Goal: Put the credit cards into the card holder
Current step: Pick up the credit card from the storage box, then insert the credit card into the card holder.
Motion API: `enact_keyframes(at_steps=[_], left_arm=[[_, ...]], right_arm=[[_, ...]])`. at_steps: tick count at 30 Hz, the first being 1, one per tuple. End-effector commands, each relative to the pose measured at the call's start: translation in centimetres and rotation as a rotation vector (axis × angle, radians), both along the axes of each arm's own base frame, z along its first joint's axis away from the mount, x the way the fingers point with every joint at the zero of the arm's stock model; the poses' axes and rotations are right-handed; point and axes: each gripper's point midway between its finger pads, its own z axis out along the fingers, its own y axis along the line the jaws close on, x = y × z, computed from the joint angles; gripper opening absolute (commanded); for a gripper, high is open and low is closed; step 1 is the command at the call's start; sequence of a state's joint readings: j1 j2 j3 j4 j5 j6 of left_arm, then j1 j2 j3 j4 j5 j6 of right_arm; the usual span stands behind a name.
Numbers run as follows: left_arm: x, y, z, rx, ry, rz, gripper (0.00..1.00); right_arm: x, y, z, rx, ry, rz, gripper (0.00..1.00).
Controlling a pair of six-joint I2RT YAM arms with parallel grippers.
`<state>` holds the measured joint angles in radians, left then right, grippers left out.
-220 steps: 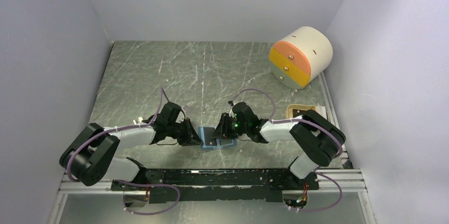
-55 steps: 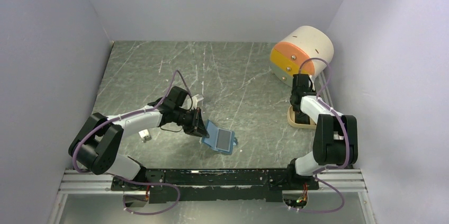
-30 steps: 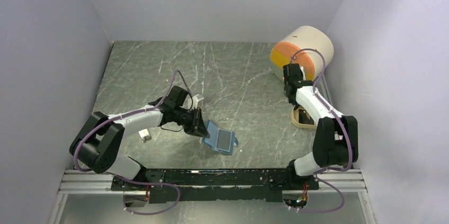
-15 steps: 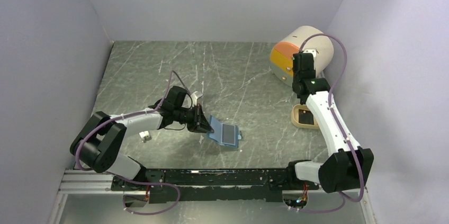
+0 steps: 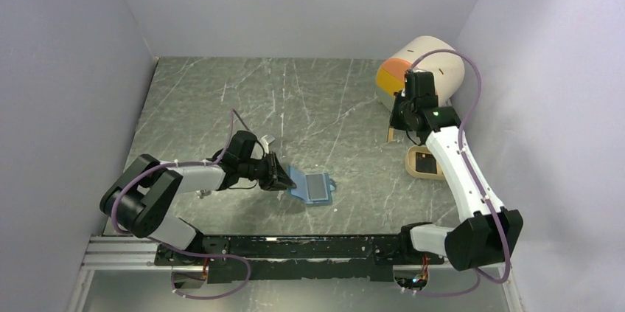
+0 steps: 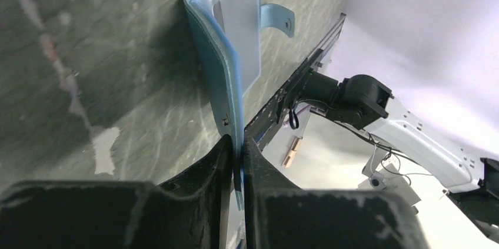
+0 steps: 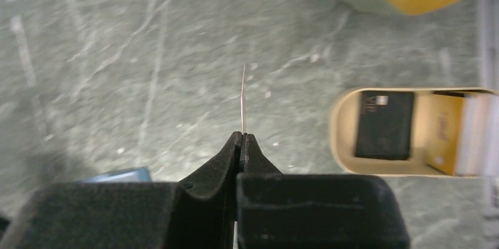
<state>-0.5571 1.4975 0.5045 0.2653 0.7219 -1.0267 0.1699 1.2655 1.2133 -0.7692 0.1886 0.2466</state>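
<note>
What matters here is the line between the right tool [image 5: 394, 123] and the small flat blue folding card holder [image 5: 310, 186]. Seen from above, the card holder lies at about eight o'clock from that tool and well apart from it, toward the near middle of the grey-green marbled table [image 5: 221, 105].

The right tool is pinched shut on a thin flat credit card [image 7: 243, 99]. Its own camera sees the credit card edge-on, a bare sliver poking out past the fingertips, held clear of the table beside the big cream drum with orange-yellow drawers [image 5: 427, 72]. At about five o'clock from the right tool sits the shallow tan rounded tray [image 5: 410, 158], with one black card [image 7: 382, 125] lying in it.

The left tool [image 6: 236, 143] is by far the nearer to the card holder. Its jaws are narrow, clamped on the edge of the flap at the holder's nine o'clock side. That flap is propped up while the other flap, with its pale panel, lies on the table. The panel's long side runs roughly twelve to six.

As I judge it, the credit card has to travel toward eight o'clock and be turned until its face matches the pocket. I cannot tell which edge the pocket opens on.
</note>
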Motion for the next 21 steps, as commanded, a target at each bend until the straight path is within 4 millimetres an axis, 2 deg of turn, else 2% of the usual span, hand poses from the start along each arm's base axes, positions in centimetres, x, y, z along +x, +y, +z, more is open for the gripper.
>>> enact_keyframes(at_steps=[1, 5, 12, 15, 21], left_arm=[[0.4, -0.1, -0.3, -0.013, -0.011, 0.032, 0.17], [0.5, 0.6, -1.0, 0.061, -0.014, 0.045, 0.2], [0.3, 1.4, -1.2, 0.112, -0.021, 0.062, 0.25], [0.2, 1.4, -1.4, 0.119, -0.008, 0.05, 0.25], [0.4, 1.7, -1.3, 0.159, -0.016, 0.049, 0.26]], right_arm=[[-1.2, 5.5, 1.5, 0.25, -0.061, 0.147, 0.0], [-2.2, 7.7, 1.4, 0.352, -0.075, 0.202, 0.0], [-3.5, 10.3, 1.3, 0.493, -0.082, 0.262, 0.0], [-4.4, 12.0, -0.1, 0.543, -0.036, 0.293, 0.0], [-5.7, 15.7, -1.0, 0.657, 0.008, 0.364, 0.0]])
